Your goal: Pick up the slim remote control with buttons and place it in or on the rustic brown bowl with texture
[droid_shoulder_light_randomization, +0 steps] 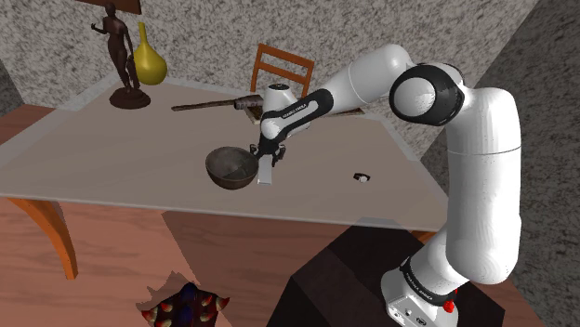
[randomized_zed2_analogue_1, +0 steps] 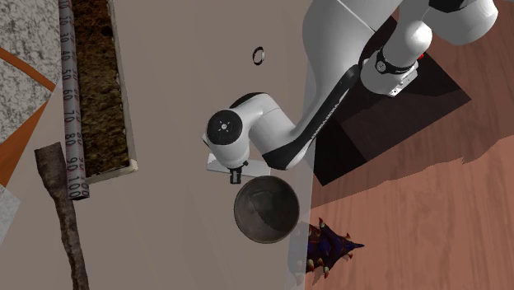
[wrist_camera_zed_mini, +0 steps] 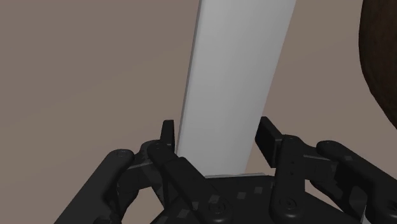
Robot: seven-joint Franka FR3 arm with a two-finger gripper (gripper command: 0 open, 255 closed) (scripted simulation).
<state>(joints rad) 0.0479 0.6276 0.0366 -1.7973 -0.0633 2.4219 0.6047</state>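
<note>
End effector (wrist_camera_zed_mini: 217,130) open around the white remote (wrist_camera_zed_mini: 238,70), which lies flat beside the brown bowl (droid_shoulder_light_randomization: 232,178) at frame centre, apparently ready for grasping.

I look down on a pale beige table top (randomized_zed2_analogue_1: 181,49), and the white robot arm with dark joints (randomized_zed2_analogue_1: 346,41) reaches over it from the black box stand (randomized_zed2_analogue_1: 428,91). Its black gripper (randomized_zed2_analogue_1: 237,174) is just beside the rim of a round dark brown bowl (randomized_zed2_analogue_1: 265,211) - the bowl is near the table's edge. A small dark ring (randomized_zed2_analogue_1: 259,55) lies well apart from them. At this view's left I see a long rough brown stick (randomized_zed2_analogue_1: 66,214), a grey rod with numbers (randomized_zed2_analogue_1: 70,99) and a brown grainy panel (randomized_zed2_analogue_1: 99,82). On the reddish wooden floor (randomized_zed2_analogue_1: 428,231) lies a spiky blue-and-red object (randomized_zed2_analogue_1: 329,247).
</note>
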